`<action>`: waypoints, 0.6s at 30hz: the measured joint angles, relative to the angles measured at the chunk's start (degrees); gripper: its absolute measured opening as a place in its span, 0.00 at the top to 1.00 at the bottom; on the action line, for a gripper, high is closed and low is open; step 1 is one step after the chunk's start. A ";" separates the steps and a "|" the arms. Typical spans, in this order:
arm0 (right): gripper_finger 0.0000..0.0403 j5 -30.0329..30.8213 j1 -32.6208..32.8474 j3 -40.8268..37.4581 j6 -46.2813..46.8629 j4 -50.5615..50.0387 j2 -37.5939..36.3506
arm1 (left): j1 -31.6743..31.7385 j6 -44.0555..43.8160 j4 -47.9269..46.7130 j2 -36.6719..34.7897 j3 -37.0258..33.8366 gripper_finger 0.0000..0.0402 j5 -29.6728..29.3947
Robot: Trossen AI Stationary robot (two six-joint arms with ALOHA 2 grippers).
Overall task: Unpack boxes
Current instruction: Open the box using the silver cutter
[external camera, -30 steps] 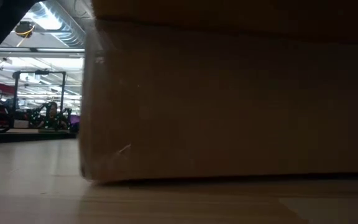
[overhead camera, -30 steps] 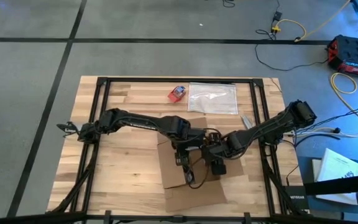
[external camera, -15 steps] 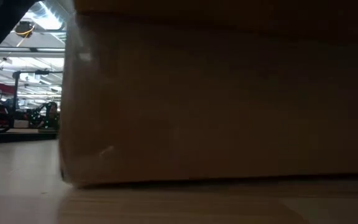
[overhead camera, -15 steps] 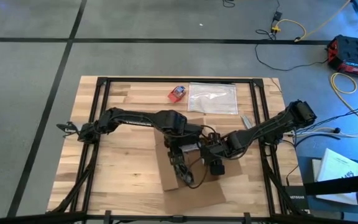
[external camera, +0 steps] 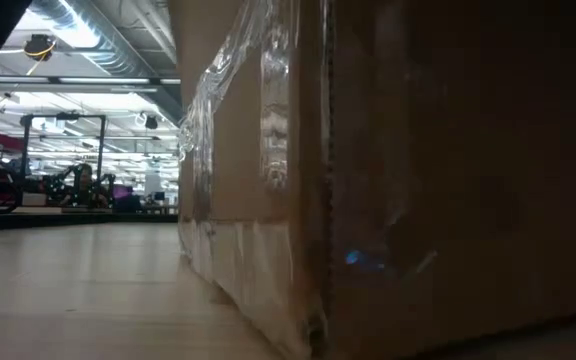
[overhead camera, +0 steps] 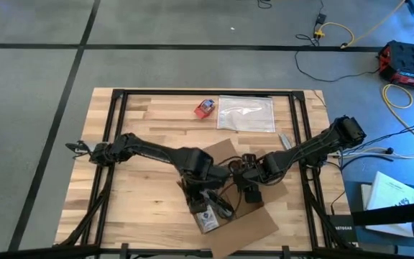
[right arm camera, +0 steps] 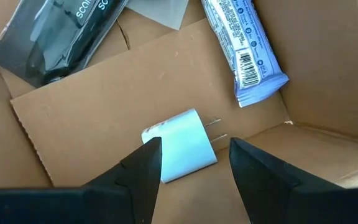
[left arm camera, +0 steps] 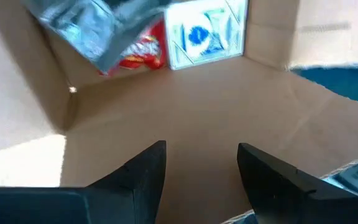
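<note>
Box [overhead camera: 225,198] sits open at the near middle of the wooden surface [overhead camera: 142,122], both arms reaching into it; left gripper [left arm camera: 201,165] half open, empty, snack packets [left arm camera: 135,43] ahead by the far wall; right gripper [right arm camera: 194,162] half open, empty, white charger [right arm camera: 182,146] just beyond its tips, nearer pick; workshop room behind

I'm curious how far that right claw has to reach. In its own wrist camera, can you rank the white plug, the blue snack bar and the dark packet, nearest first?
From the right gripper:
1. White plug, right between the fingers.
2. Blue snack bar, farther in, by the box wall.
3. Dark packet, far opposite corner; barely beyond the bar, nearly too close to call.
</note>
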 joint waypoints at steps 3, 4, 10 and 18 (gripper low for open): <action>0.57 0.10 0.00 0.00 -0.37 -0.96 0.00 | -1.40 0.87 -0.01 -0.09 -1.57 0.54 -3.84; 0.57 0.25 -0.02 0.00 -0.64 -1.14 0.00 | -1.79 1.12 0.09 -0.09 -2.18 0.54 -4.45; 0.57 1.36 -0.04 0.00 -2.13 -1.84 0.00 | -4.12 7.74 0.22 -0.09 -6.22 0.54 -4.57; 0.57 1.45 -0.09 0.02 -2.35 -1.80 0.00 | -4.46 21.98 1.10 -0.09 -12.01 0.54 -23.31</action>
